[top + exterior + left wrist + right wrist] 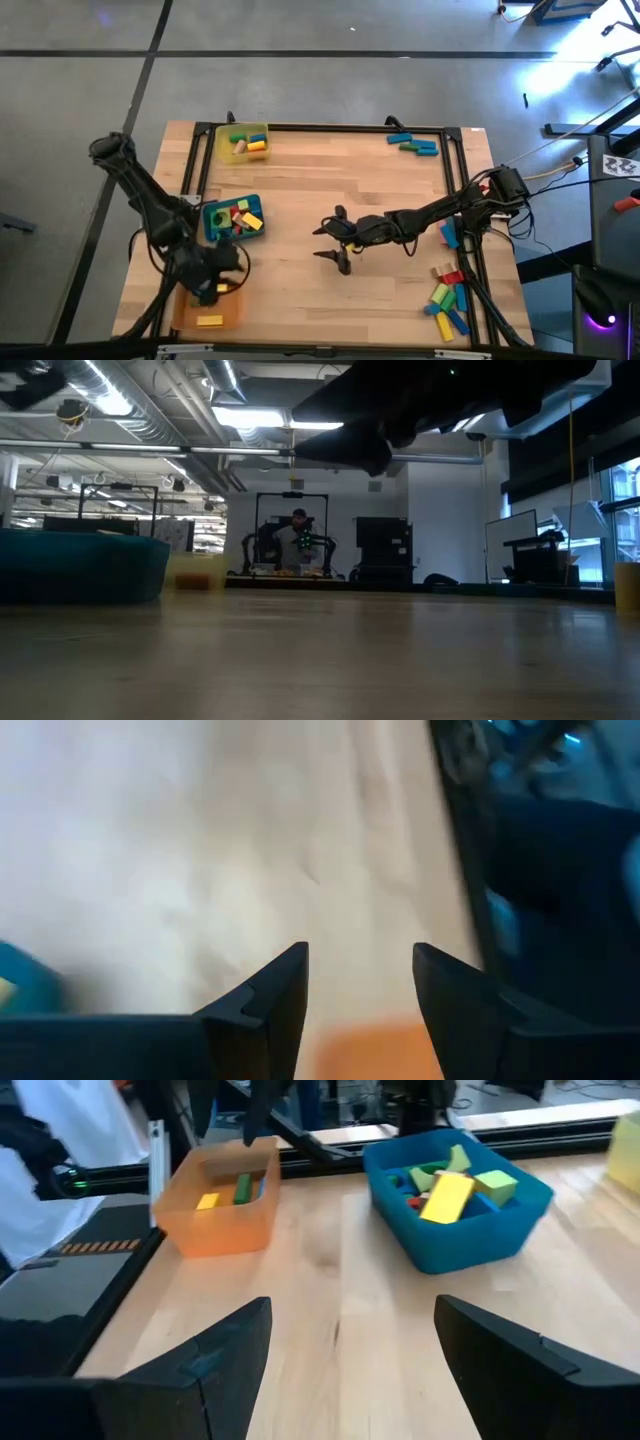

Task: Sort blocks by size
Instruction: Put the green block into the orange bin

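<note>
Blocks lie in three trays on the table's left: a yellow tray (243, 142) at the far edge, a blue tray (232, 218) (455, 1195) in the middle, and an orange tray (208, 310) (215, 1205) near the front. The orange tray holds a yellow block (207, 1201) and a green block (242, 1187). Loose blocks lie at the far right (412, 145) and the near right (448, 300). My left gripper (220, 287) (360, 955) hangs open above the orange tray, with nothing between its fingers. My right gripper (322, 241) (350, 1370) stands open over the table's middle, pointing toward the trays.
A black frame rail (455, 190) runs along the table's far and right sides. One blue block (449, 233) lies by the right arm. Bare wood (340, 185) spreads between the trays and the right-hand blocks. In the low view, a person (298, 525) shows far off in the room.
</note>
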Robot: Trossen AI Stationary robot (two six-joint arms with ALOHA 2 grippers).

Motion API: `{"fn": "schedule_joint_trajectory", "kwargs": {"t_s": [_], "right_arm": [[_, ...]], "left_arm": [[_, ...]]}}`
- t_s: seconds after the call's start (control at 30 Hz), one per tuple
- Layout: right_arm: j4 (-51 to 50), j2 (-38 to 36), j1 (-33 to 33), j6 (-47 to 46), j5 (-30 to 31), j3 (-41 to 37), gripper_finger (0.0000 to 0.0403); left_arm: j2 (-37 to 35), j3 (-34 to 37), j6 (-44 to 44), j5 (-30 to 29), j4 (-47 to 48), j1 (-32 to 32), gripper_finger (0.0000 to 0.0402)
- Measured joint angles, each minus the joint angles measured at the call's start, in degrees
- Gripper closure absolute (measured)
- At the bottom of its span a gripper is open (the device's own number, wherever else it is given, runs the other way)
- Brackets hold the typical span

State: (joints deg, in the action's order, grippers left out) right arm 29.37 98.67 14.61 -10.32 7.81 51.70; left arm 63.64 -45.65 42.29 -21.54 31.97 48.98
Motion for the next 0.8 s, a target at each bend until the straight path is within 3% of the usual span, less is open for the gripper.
{"fn": "schedule_joint_trajectory", "kwargs": {"t_s": [0.13, 0.27, 0.53, 0.8], "right_arm": [[-4.04, -1.11, -0.02, -0.92, 0.85, -0.02, 0.0120], [-11.14, -4.20, 0.00, -4.26, 6.23, -0.02, 0.0120], [-26.77, -12.31, -1.54, -8.61, 19.68, -0.04, 0.0120], [-41.82, -19.34, -8.82, -16.40, 22.21, -0.02, 0.0120]], "left_arm": [[-0.55, 0.00, -11.01, -7.01, 0.01, -3.88, 0.0238], [-0.55, 0.55, -20.52, -8.43, -2.98, -8.09, 0.0238], [-0.52, 9.61, -36.10, -3.17, -23.67, -17.04, 0.0238], [-0.52, 20.22, -42.76, -1.51, -48.20, -22.20, 0.0238]]}}
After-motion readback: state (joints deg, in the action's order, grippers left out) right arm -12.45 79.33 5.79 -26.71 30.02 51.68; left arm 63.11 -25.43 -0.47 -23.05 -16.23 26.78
